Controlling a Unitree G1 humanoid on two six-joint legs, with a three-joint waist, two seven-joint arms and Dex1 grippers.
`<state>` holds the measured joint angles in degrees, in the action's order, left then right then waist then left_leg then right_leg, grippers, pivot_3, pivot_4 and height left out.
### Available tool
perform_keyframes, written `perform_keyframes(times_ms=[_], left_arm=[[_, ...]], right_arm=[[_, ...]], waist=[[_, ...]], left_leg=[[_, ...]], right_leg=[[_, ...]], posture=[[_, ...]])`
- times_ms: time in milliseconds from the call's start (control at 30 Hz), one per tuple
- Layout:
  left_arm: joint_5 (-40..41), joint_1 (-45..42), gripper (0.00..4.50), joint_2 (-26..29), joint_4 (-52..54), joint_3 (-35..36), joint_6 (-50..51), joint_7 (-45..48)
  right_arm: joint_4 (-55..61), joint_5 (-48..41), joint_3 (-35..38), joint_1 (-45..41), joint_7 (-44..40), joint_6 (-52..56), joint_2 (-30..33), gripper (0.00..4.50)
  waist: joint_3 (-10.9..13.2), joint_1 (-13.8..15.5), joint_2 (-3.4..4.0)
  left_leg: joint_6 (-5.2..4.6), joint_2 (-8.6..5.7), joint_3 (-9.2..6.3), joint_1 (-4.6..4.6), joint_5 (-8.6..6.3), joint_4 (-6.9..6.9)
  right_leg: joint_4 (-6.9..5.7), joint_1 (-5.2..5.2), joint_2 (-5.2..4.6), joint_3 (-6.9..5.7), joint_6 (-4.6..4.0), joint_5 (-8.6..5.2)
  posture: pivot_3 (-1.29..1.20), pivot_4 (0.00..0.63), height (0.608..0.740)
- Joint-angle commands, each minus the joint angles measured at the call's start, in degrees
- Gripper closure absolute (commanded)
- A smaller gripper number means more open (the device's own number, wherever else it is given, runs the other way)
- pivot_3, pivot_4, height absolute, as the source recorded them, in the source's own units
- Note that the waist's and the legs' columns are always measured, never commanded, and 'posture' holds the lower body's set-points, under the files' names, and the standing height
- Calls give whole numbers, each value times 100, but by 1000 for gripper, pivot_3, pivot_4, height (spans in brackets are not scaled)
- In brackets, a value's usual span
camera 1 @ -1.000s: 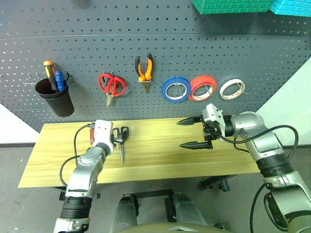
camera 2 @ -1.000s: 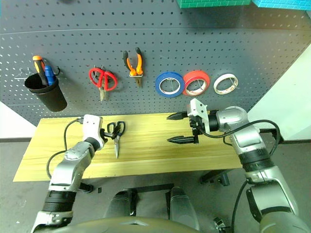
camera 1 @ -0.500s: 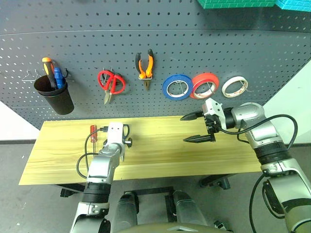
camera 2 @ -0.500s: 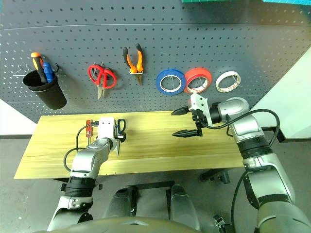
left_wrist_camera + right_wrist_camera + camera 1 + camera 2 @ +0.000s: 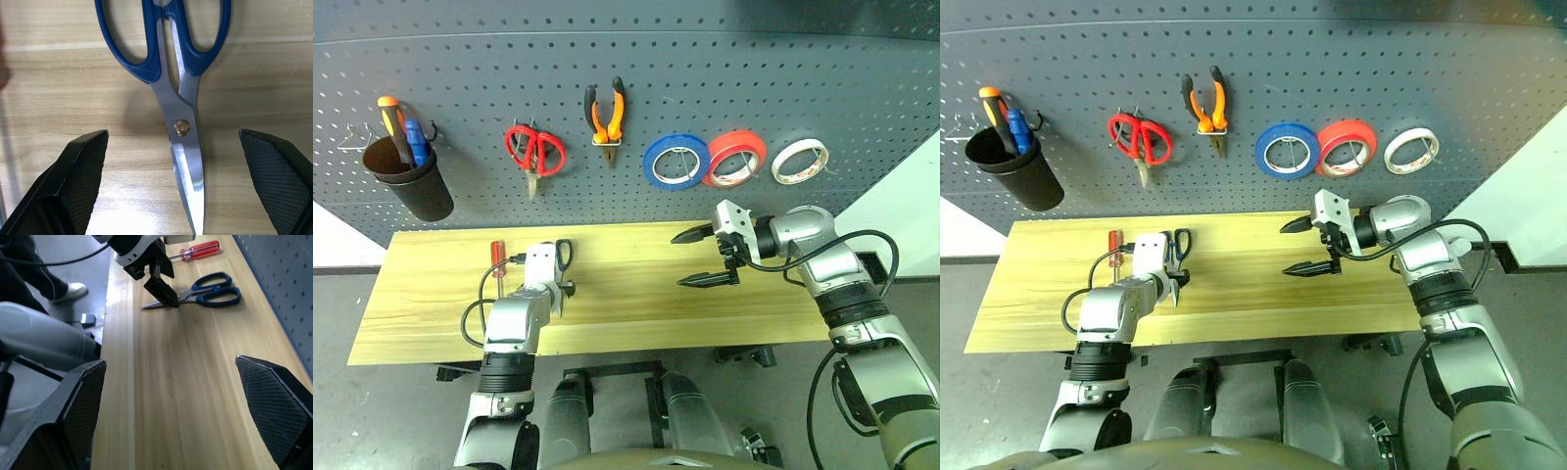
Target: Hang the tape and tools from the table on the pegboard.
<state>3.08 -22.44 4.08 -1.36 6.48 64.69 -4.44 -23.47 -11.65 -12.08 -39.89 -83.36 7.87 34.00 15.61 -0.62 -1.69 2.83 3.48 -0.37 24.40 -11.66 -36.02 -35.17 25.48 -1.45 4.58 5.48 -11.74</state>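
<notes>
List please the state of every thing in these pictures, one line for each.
blue-handled scissors: closed, flat on the table
red-handled screwdriver: lying on the table
pliers: hung on the pegboard
whitish tape: hung
left gripper: open, around the scissors' blades
right gripper: open, holding nothing

Three tape rolls (image 5: pixel 734 161), two scissors (image 5: pixel 535 152), one pliers (image 5: pixel 606 113), one red screwdriver (image 5: pixel 496 262), one cup (image 5: pixel 409 183) of tools

Your right gripper (image 5: pixel 176 416) is spread wide over the table (image 5: pixel 195 382). Ahead, the left gripper (image 5: pixel 161 289) hangs over the blades of the blue scissors (image 5: pixel 208 290), with the red screwdriver (image 5: pixel 198 250) lying just beyond.
</notes>
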Motion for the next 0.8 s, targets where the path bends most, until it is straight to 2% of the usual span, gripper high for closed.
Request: perform_keyframes(times_ms=[33,200,467,567,800], left_arm=[[-32,-199,0,42,-178,130,-55,-58],[22,-606,0,-130,-782,475,-204,-290],[89,-860,0,-290,-1193,702,-169,-397],[158,-806,516,-552,-1027,1004,104,-624],[95,-688,2816,-791,-783,1184,199,-931]], right_arm=[[308,-127,133,77,118,78,-49,48],[351,-51,82,193,253,-37,-77,48],[450,-11,92,269,355,-65,-11,48],[335,70,92,203,379,-150,23,0],[268,178,103,228,462,-287,42,0]], waist=[[56,0,3],[128,-3,-4],[143,-9,-1],[143,-15,-1],[143,-24,-1]], left_leg=[[0,0,0,0,0,1],[0,-1,-1,2,0,0],[1,-6,-1,2,0,2],[1,-7,-1,2,0,0],[2,-10,-1,1,-1,1]], right_leg=[[-2,0,0,0,1,-1],[-2,3,-1,0,5,-1],[-2,2,-3,0,28,-14],[-2,2,-4,0,29,-14],[-1,1,-7,0,32,-16]], posture=[[101,321,740],[97,328,740],[86,319,740],[81,315,740],[73,314,740]])
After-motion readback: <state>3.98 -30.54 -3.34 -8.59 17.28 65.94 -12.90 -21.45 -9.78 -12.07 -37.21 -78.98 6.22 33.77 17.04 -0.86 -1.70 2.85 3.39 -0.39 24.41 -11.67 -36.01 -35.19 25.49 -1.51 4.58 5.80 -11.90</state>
